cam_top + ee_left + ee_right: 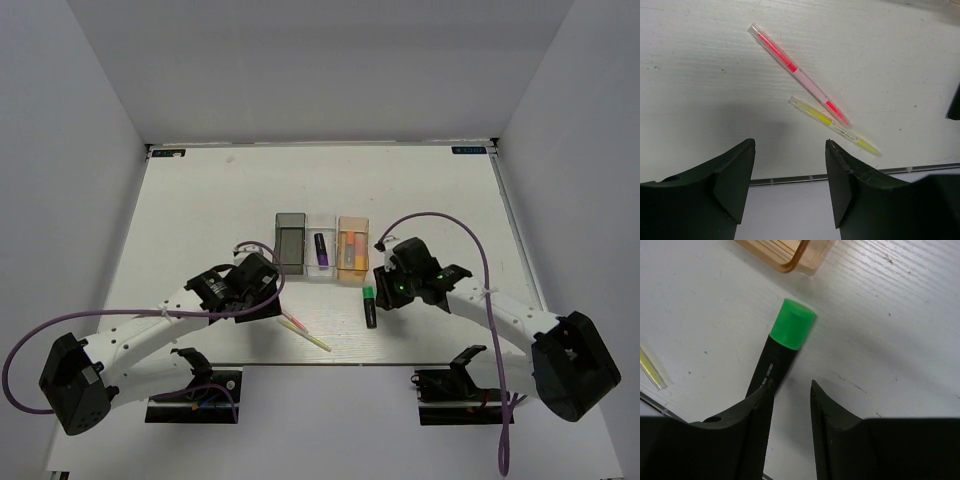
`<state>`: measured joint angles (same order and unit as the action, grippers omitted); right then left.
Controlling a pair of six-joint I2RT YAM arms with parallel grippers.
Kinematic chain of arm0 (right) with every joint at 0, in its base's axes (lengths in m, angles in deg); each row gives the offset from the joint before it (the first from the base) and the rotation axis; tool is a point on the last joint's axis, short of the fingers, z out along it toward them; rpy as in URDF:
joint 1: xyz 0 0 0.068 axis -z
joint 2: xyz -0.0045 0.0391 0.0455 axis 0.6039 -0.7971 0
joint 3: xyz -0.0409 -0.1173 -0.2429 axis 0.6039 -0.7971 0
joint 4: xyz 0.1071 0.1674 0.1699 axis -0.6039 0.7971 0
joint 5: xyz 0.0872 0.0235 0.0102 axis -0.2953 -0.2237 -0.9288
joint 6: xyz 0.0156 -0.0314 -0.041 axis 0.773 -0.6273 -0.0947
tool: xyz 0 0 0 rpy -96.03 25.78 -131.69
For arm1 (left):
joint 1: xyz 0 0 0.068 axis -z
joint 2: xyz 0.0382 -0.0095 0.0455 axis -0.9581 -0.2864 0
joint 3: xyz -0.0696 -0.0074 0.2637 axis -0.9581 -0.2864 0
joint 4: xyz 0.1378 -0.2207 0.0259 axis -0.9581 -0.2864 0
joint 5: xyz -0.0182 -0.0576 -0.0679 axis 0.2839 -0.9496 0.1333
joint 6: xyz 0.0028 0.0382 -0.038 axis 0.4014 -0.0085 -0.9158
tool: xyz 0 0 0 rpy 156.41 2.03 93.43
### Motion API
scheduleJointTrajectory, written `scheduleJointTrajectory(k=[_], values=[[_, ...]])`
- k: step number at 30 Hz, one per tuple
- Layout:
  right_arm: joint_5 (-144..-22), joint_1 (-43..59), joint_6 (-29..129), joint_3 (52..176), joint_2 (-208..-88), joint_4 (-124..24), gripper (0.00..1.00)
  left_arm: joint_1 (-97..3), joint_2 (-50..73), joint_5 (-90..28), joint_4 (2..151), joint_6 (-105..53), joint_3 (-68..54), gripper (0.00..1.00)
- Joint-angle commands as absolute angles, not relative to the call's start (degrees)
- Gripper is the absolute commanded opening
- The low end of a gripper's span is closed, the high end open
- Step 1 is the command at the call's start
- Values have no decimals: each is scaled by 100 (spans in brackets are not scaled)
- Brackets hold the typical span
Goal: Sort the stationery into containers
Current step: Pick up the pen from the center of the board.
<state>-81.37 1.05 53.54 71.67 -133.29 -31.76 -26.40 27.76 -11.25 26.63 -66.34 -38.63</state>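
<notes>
Left gripper (790, 175) is wide open and empty, hovering over the surface (700, 75) near its front edge. Ahead of its fingers lie the pink pen (800, 75) and the yellow pen (835, 126), side by side and roughly parallel. The yellow one is closer to the gripper, and neither pen is touched. Right gripper (792, 390) is narrowly open with only bare surface showing in the gap, so it holds nothing. The green-cap highlighter (782, 347) lies flat on the surface with its cap pointing toward the orange bin (790, 252). Its black barrel runs under or against the outer side of one finger, not between the two; I cannot tell if it touches. In the top view the three bins sit in a row mid-surface: dark grey bin (290, 238), clear bin (321, 228), then the orange bin on the right. The purple-cap highlighter (321, 250) is inside the clear bin. Something orange and pale lies inside the orange bin, too small to identify. The green-cap highlighter sits just in front of the orange bin, outside it. Both pens are left of it, near the front edge.
</notes>
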Motion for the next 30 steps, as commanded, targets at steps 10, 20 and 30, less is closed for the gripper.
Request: scheduleJointTrajectory(k=[10,20,30], values=[[-7282,-653,5848,7535,-14347,-4066,55,-2669,2859,-1210,2816,-6679,-4060,69],[-6650,-943,5751,7579,-14857,-3759,48,-2695,2965,-1192,2834,-6652,-4165,69],[-7088,-943,5533,7649,-14963,-3135,12,-2730,3193,-1139,2729,-6626,-4227,69]])
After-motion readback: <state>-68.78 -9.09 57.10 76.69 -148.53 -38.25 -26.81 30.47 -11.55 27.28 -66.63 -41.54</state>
